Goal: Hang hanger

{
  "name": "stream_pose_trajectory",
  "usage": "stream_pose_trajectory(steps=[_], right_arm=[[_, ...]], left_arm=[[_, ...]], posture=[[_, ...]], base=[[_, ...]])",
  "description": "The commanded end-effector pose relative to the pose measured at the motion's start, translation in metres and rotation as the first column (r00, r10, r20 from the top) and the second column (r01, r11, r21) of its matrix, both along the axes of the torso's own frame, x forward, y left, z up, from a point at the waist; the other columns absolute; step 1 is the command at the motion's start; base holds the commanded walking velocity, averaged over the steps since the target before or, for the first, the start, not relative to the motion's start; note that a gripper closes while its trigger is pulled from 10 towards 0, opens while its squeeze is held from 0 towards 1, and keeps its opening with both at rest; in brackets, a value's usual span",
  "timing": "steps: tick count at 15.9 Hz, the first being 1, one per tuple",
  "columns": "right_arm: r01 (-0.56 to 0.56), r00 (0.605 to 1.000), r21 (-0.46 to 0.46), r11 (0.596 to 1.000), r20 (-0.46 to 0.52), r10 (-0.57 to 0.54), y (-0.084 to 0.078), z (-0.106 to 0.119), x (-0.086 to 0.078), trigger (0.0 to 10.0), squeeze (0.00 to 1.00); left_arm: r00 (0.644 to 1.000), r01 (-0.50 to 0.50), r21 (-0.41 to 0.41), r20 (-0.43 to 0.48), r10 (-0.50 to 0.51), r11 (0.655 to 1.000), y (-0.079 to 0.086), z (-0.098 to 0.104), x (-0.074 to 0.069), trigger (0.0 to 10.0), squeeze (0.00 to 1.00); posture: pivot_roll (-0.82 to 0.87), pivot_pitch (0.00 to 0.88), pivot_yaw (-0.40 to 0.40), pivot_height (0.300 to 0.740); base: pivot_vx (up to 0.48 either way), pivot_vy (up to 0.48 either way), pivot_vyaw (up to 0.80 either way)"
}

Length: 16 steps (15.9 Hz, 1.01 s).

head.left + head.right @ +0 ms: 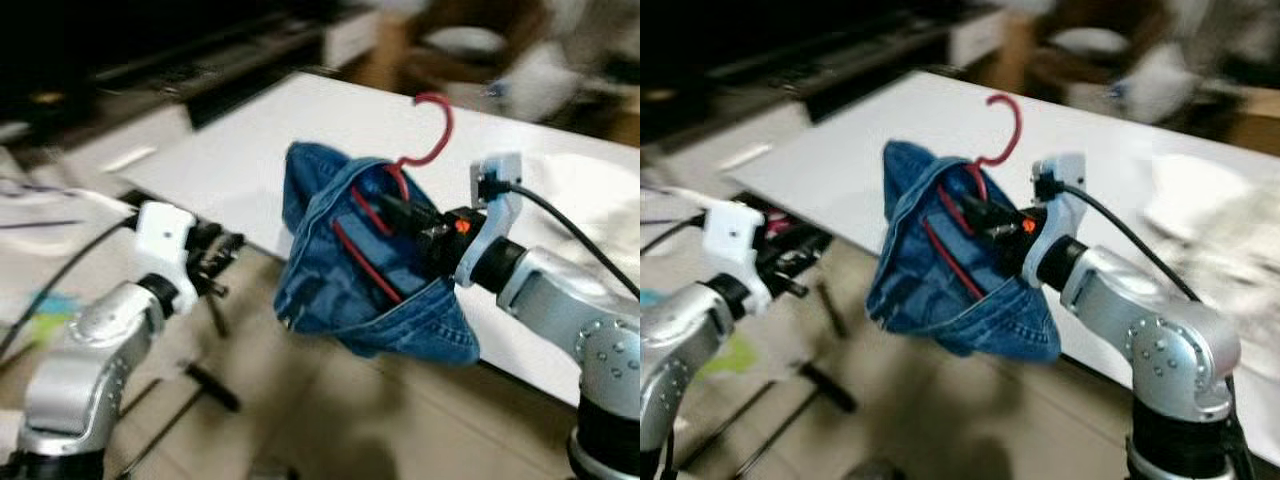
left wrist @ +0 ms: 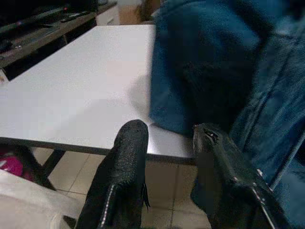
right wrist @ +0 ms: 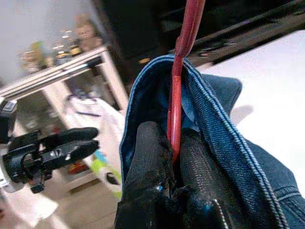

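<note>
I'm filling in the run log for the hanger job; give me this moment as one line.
right claw: shut on red hanger | denim garment: draped on hanger, held above white table edge | left claw: open, empty

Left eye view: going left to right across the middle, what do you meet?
left gripper → denim garment on the red hanger → right gripper, shut on the hanger → right arm's silver forearm.

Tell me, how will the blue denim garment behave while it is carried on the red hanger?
The denim garment sags in loose folds below the right gripper, so it is probably floppy and may swing. It looks bunched unevenly on the red hanger, so it might slide along it.
</note>
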State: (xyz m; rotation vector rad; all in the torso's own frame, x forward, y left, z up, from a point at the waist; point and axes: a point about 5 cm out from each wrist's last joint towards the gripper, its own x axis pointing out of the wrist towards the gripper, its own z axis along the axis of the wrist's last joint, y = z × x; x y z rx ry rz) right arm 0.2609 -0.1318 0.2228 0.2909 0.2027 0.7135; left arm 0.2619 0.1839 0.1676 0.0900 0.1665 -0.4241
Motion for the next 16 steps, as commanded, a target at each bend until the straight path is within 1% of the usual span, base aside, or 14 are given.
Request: stream_pose_trajectory(steps=[1,2,3,4,5,7,8,9,10,11,13,14,15,16], right_arm=[[-0.060,0.998,0.005,0.998,0.026,0.060,0.008,0.007,-0.002,10.0,0.00],[-0.049,0.999,0.005,0.999,0.017,0.049,0.010,0.004,-0.001,10.0,0.00],[-0.041,0.999,0.004,0.999,0.013,0.041,0.010,0.003,-0.001,10.0,0.00],[-0.035,0.999,0.004,0.999,0.007,0.035,0.010,0.001,-0.001,10.0,0.00],[-0.027,1.000,-0.025,0.999,0.010,0.027,0.011,-0.004,-0.001,10.0,0.00],[-0.022,1.000,-0.022,1.000,0.006,0.022,0.013,-0.008,-0.002,10.0,0.00],[-0.019,1.000,-0.019,1.000,0.004,0.019,0.015,-0.011,-0.004,10.0,0.00],[-0.012,1.000,-0.018,1.000,0.003,0.013,0.017,-0.012,-0.005,10.0,0.00],[-0.013,1.000,-0.016,1.000,0.004,0.013,0.018,-0.012,-0.006,10.0,0.00],[-0.014,1.000,-0.015,1.000,0.005,0.014,0.019,-0.012,-0.006,10.0,0.00],[-0.015,1.000,-0.014,1.000,0.019,0.015,0.018,-0.010,-0.004,10.0,0.00],[-0.002,1.000,-0.039,0.999,0.021,0.003,0.017,-0.014,-0.004,10.0,0.00],[0.008,1.000,-0.047,0.999,0.018,-0.007,0.017,-0.017,-0.004,10.0,0.00],[0.057,0.998,-0.063,0.996,0.011,-0.056,0.015,-0.024,-0.002,10.0,0.00]], left_arm=[[0.999,0.035,0.031,-0.020,-0.034,0.999,0.001,-0.001,-0.006,10.0,0.00],[1.000,0.013,0.047,-0.016,-0.012,0.999,0.007,-0.001,-0.009,10.0,0.00],[1.000,-0.001,0.052,-0.012,0.002,0.999,0.009,-0.001,-0.009,10.0,0.00],[1.000,-0.015,0.047,-0.001,0.015,0.999,0.011,0.002,-0.009,10.0,0.00],[1.000,-0.019,0.041,0.014,0.018,0.999,0.009,0.008,-0.006,10.0,0.00],[1.000,-0.003,0.047,0.014,0.002,0.999,0.006,0.009,-0.007,10.0,0.00],[1.000,0.027,0.064,0.013,-0.028,0.998,0.006,0.010,-0.012,10.0,0.00],[1.000,0.010,0.074,0.012,-0.011,0.997,0.013,0.010,-0.014,10.0,0.00],[1.000,-0.009,0.080,0.018,0.008,0.997,0.017,0.012,-0.012,10.0,0.00],[1.000,-0.012,0.081,0.020,0.010,0.997,0.018,0.012,-0.011,10.0,0.00],[0.999,-0.016,0.073,0.031,0.014,0.997,0.012,0.016,-0.005,10.0,0.00],[1.000,0.007,0.067,0.025,-0.008,0.998,0.009,0.015,-0.007,10.0,0.00],[1.000,-0.014,0.063,0.015,0.013,0.998,0.010,0.011,-0.008,10.0,0.00],[0.999,-0.044,0.037,0.003,0.044,0.998,0.009,0.005,-0.008,10.0,0.00]], posture=[[-0.04,0.000,0.048,0.740],[-0.05,0.000,0.043,0.740],[-0.05,0.000,0.037,0.740],[-0.04,0.000,0.030,0.740],[-0.03,0.000,0.036,0.740],[-0.03,0.002,0.044,0.740],[-0.03,0.002,0.043,0.740],[-0.03,0.000,0.042,0.740],[-0.04,0.000,0.044,0.740],[-0.04,0.000,0.044,0.740],[-0.02,0.013,0.061,0.740],[-0.03,0.010,0.056,0.740],[-0.03,0.008,0.051,0.740],[-0.03,0.003,0.053,0.740]], base=[[0.000,0.000,0.80],[0.000,0.000,0.80],[0.000,0.000,0.80],[0.000,0.000,0.80],[0.000,0.000,0.80],[0.000,0.000,0.80],[0.000,0.000,0.80],[0.000,0.000,0.80],[0.000,0.000,0.80],[0.000,0.000,0.80],[0.000,0.000,0.80],[0.000,0.000,0.80],[0.000,0.000,0.80],[0.000,0.000,0.80]])
